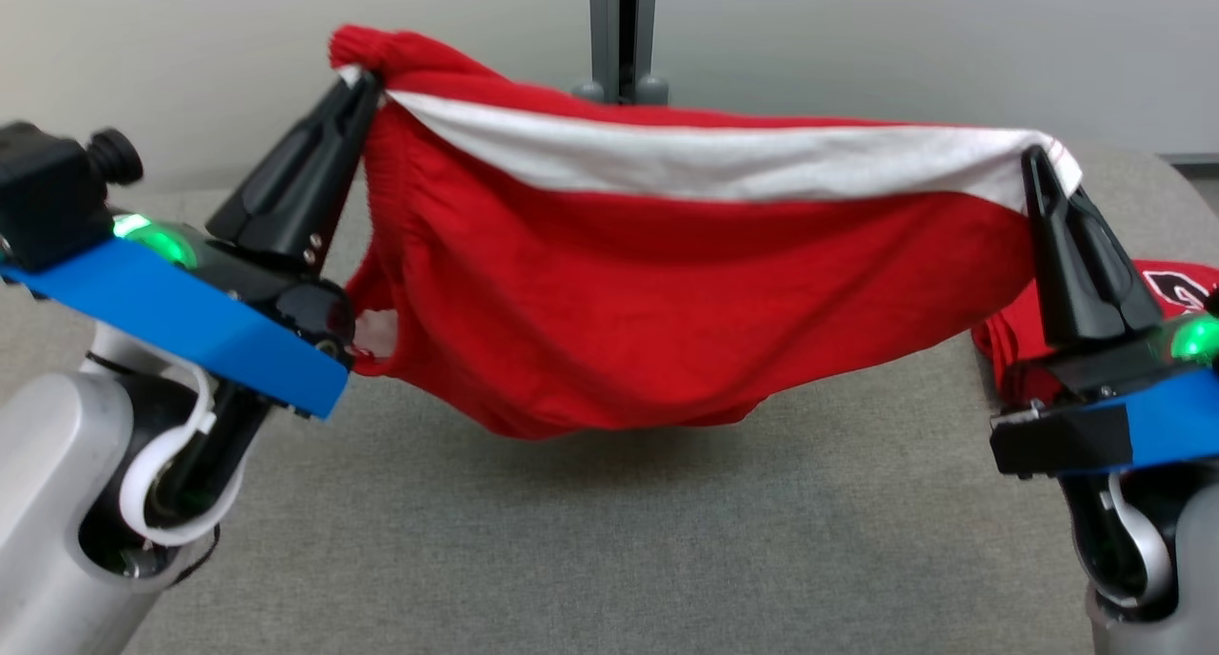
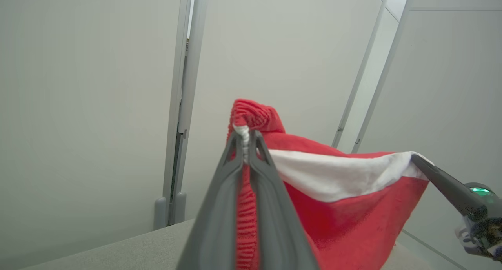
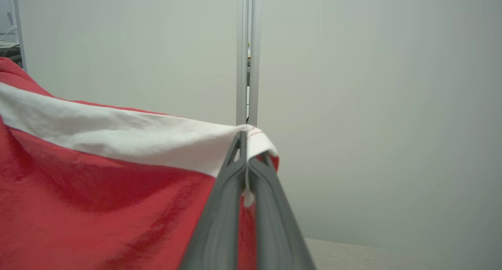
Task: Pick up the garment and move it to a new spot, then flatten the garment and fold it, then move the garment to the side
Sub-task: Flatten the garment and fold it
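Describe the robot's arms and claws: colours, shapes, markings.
The left claw and right claw each have two long, tapering black fingers. Behind each sits a blue plate and a glowing green light. The forearms are pale grey and rounded, with a white cable looped at the wrist.

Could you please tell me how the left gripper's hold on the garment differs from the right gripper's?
The left gripper pinches a ribbed red edge of the garment; the right gripper pinches the corner of its white band. In the head view the left gripper leans right, the right gripper leans left. Both are shut on the garment, which hangs between them.
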{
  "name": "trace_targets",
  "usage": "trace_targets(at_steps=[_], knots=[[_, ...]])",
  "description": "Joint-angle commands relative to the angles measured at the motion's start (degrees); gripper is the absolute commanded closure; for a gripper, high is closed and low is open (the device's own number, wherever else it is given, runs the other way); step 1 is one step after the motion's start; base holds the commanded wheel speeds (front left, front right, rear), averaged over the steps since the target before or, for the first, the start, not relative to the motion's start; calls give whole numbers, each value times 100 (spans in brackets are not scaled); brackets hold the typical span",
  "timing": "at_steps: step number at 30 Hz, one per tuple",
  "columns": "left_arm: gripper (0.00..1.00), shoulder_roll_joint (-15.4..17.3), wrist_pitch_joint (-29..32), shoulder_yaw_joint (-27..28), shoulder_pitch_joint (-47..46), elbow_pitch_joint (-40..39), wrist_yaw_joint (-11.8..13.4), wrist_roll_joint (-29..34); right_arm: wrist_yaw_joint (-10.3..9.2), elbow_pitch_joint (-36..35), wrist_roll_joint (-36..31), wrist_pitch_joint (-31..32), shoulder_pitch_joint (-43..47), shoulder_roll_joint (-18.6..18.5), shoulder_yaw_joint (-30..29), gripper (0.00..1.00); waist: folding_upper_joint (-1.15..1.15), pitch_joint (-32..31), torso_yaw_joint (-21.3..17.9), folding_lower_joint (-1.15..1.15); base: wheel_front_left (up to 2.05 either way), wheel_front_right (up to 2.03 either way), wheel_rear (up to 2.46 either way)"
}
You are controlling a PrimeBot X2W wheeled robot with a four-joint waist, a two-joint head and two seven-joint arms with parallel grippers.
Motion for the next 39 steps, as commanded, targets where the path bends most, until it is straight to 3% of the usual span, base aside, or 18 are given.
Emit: trace_targets(at_steps=[1,6,11,16,20,24,32,39], knots=[[100,12,69,47,-139,24,76,-12,0,67,137,46,-168,0,11,100,0,126,51,1,0,0,0],[100,-110,340,46,-590,432,144,-72,0,685,371,40,-920,-72,139,100,0,554,49,1,0,0,0],[100,-389,498,1,-1597,1162,41,185,0,1660,279,-130,-2326,-263,112,100,0,1000,41,1,0,0,0],[100,-1033,88,41,-2797,2124,-6,565,0,2376,-118,-484,-3799,-323,38,100,0,1286,37,1,0,0,0],[100,-1511,-402,103,-3376,2716,-127,722,0,2628,-216,-764,-4402,-199,27,100,0,1546,26,1,0,0,0],[100,-1703,-636,-49,-3209,3141,-349,759,0,2909,-195,-995,-4182,-69,158,100,0,1775,5,1,0,0,0],[100,-1793,-1280,-300,-1592,3767,-682,509,0,3837,-122,-1613,-2919,-10,470,100,0,1996,-32,1,0,0,0],[100,-1847,-1703,-345,-256,3655,-896,335,0,3933,45,-2040,-1898,126,597,100,0,1771,-47,1,0,0,0]])
